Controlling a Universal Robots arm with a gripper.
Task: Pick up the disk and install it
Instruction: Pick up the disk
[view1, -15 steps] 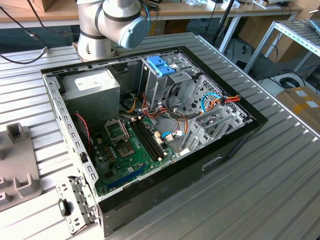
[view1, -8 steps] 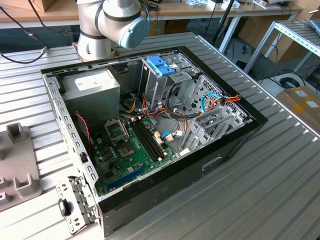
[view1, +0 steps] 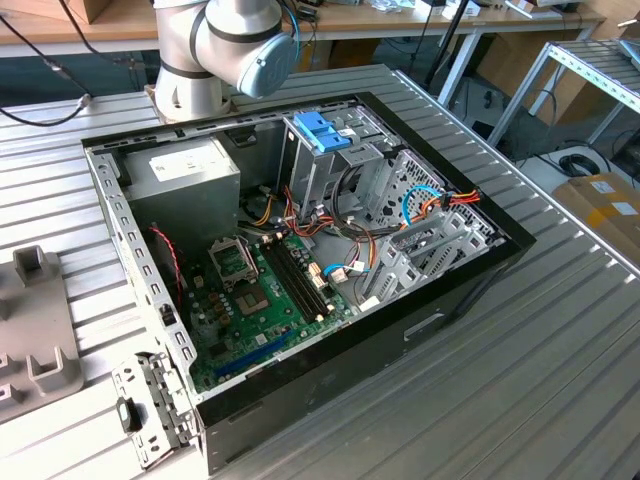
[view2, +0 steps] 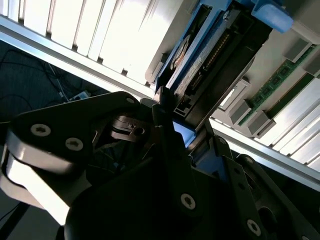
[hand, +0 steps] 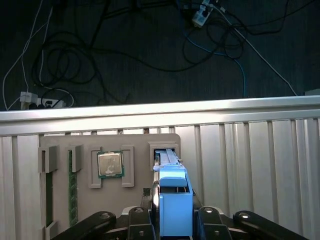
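Begins at the gripper (hand: 175, 224): jaws pressed together on the disk (hand: 174, 202), pinching its light-blue carrier frame across the two broad faces. Reads the same in the second wrist view, with the gripper (view2: 175, 117) clamped on the near end of the disk (view2: 200, 55). Stands on edge, far end at a slot in the grey fixture tray (hand: 135, 142); cannot tell whether seated there or just lifted clear. Probably parked upright so that both faces stay free for a squeeze.

Just beside that slot, a processor chip (hand: 110, 164) in its own pocket; toward the tray's other end, green memory sticks (hand: 72, 185) in grooves. Looks meant to give every part one fixed, repeatable spot. Lies along the table (hand: 250, 150) edge, with loose floor cables (hand: 125, 55) beyond.

In the exterior view, an open computer case (view1: 440, 320) mid-table, side panel off, presumably for reach from above. Deeper in, the motherboard (view1: 260, 300), then the drive cage with its blue latch piece (view1: 322, 130). In the case's far corner, the grey power supply (view1: 185, 175). At the table's far edge, the arm (view1: 230, 40).
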